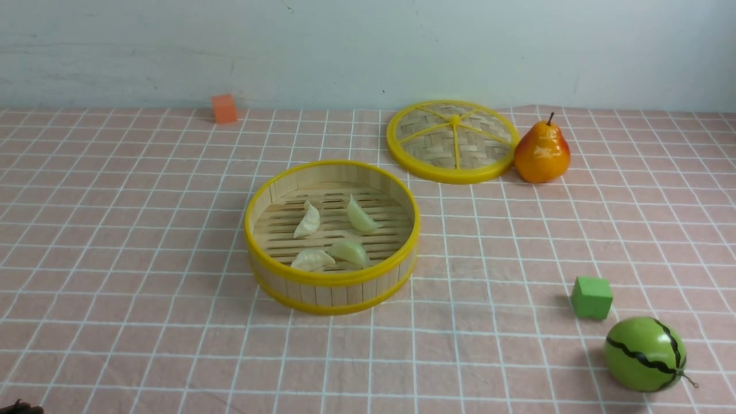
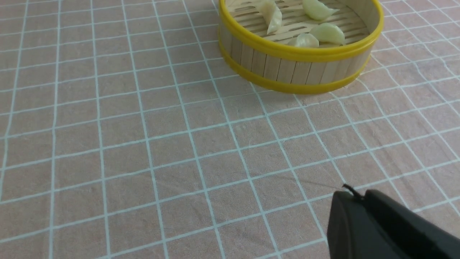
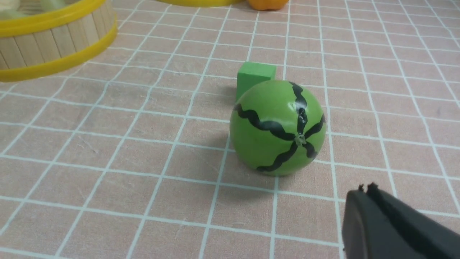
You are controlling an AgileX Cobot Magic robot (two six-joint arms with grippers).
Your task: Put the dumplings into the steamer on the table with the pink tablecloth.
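The steamer point(image 1: 332, 285) stands mid-table on the pink tablecloth point(image 1: 144, 230), also in the left wrist view point(image 2: 298, 64) and at the edge of the right wrist view point(image 3: 54, 39). Several pale dumplings lie on its slatted floor: one point(image 1: 307, 221), one point(image 1: 361, 216), one point(image 1: 311, 260), one point(image 1: 349, 251); they also show in the left wrist view point(image 2: 327, 32). My left gripper point(image 2: 354, 196) is slightly open and empty, well short of the steamer. My right gripper point(image 3: 366, 190) is shut and empty, near the toy watermelon. Only a tip of my left gripper shows in the front view.
The woven yellow-spoked lid point(image 1: 451, 141) lies behind the steamer, with a pear point(image 1: 541, 152) beside it. A green cube point(image 1: 591, 296) and a toy watermelon point(image 1: 645, 353) sit front right, also in the right wrist view point(image 3: 278, 127). An orange cube point(image 1: 223, 108) is far back left.
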